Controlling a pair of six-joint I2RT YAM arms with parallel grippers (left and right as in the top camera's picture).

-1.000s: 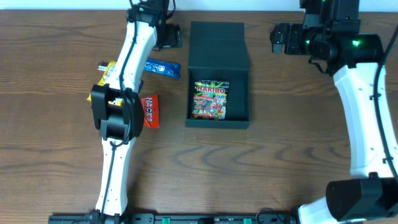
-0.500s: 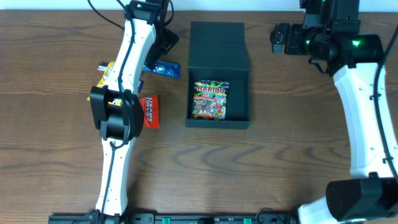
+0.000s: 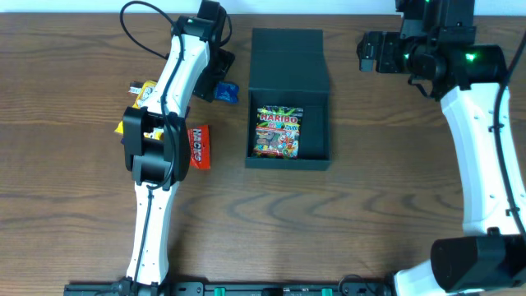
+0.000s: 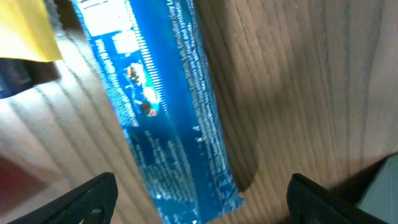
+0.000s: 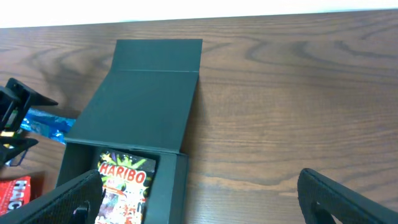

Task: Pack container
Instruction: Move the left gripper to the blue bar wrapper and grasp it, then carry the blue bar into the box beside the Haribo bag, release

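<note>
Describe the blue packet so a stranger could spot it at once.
Find the dark open container mid-table. Just left of its lid lies a long blue packet, partly under the left arm. It alone is bright blue; its neighbours are a red packet and a yellow packet.

The left pincer [image 3: 216, 78] hangs over a blue packet [image 3: 227, 91], the open container [image 3: 288, 59] with a Haribo bag [image 3: 279, 131] just to its right.

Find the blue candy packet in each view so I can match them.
Overhead: blue packet upper left of centre, partly under the left arm.
Left wrist: blue packet fills the middle, diagonally.
Right wrist: blue packet at the left edge.
Shared landmark: dark box beside it, overhead and right wrist.
</note>
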